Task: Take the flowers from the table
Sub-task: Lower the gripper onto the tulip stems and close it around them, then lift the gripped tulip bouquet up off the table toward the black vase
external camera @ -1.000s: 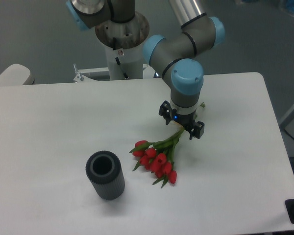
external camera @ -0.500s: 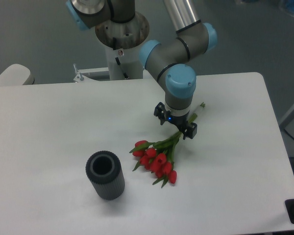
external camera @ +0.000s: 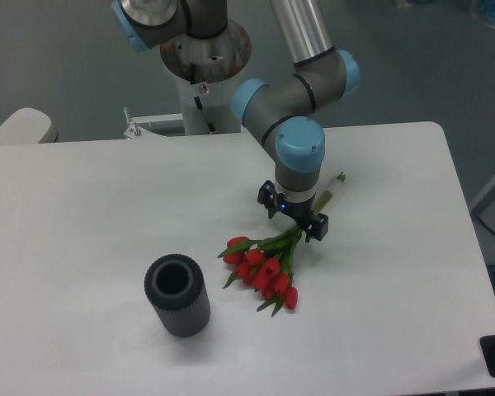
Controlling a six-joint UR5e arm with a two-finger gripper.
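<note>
Nearby, a vase [external camera: 177, 294] stands upright on the table [external camera: 82, 214], lower left of the flowers [external camera: 264, 268] and apart from them; nothing lies between vase and bunch. A robot base [external camera: 200, 62] sits behind the table's far edge, and a pale rounded object [external camera: 21, 125] shows at the far left edge (only partly in view).

Flowers lie flat on the table, right of centre, red heads toward the camera, stems running up and right under the gripper [external camera: 293, 215]. Stem ends stick out beyond the wrist toward the upper right. The arm hides the middle of the stems.

Gripper points down over the stems. Its two dark fingers [external camera: 316, 227] stand apart, one on each side of the stem bundle; whether they touch the stems cannot be told from this view.

Versus one second ago: the gripper has shifted left and down toward the stems, and the elbow joints have swung left with it. Flowers and vase have not moved.

Materials: table is flat, matte white, with rounded corners. Vase is a dark grey cylinder with a ribbed wall and open top. Flowers have glossy red heads with long green stems and leaves. Arm is grey metal with light blue joint caps.
</note>
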